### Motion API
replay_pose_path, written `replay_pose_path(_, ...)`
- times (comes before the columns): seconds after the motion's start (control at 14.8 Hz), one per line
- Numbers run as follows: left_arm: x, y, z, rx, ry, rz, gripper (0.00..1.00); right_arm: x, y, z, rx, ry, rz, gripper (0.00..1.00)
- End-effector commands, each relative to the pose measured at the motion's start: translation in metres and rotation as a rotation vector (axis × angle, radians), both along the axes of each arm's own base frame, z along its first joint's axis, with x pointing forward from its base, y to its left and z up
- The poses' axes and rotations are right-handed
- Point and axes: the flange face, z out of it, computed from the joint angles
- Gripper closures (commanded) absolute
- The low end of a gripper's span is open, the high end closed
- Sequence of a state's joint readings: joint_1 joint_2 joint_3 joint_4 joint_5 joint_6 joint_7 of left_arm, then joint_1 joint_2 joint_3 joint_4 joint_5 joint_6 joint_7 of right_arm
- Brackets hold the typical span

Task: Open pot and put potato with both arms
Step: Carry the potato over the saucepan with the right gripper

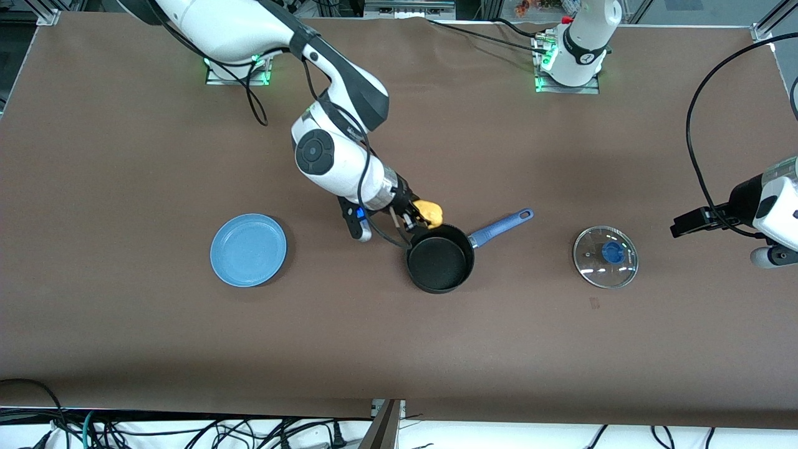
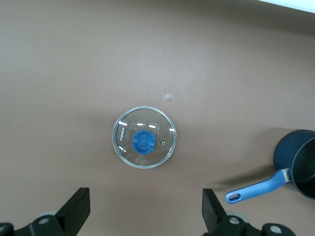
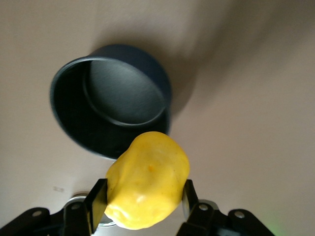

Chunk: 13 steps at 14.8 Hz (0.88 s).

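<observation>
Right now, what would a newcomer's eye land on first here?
The yellow potato, pinched in the right gripper just over the rim of the open black pot mid-table, stands out most. Next comes the glass lid with its blue knob, lying flat on the table toward the left arm's end, with the left gripper open above it. An empty light-blue plate sits toward the right arm's end.

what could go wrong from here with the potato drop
The right gripper holds the potato over the rim of the pot, not its middle. Released now, it may hit the rim and roll onto the table.

The pot is small, so lowering further could let the fingers nudge the rim and shift it.

The left gripper waits open above the lid, clear of the pot.
</observation>
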<state>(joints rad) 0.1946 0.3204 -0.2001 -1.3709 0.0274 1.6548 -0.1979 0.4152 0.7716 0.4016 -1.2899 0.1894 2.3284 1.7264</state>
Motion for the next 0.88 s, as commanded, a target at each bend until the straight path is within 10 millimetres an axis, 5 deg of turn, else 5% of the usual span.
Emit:
replay_pose_path(0.0,0.003,-0.002,0.005,-0.015,0.004,-0.008,0.0,0.013,0.02,-0.015,0.065,-0.041,-0.062,0.45)
replay_pose_path(0.41,0.003,-0.002,0.003,-0.015,0.008,-0.006,0.0,0.022,0.02,-0.04,0.098,-0.093,-0.103,0.41)
replay_pose_path(0.68,0.003,-0.002,0.004,-0.015,0.006,-0.006,0.0,0.031,0.013,-0.045,0.101,-0.095,-0.127,0.09)
replay_pose_path(0.81,0.003,-0.002,0.004,-0.015,0.006,-0.006,0.0,0.034,0.01,-0.041,0.103,-0.099,-0.13,0.02)
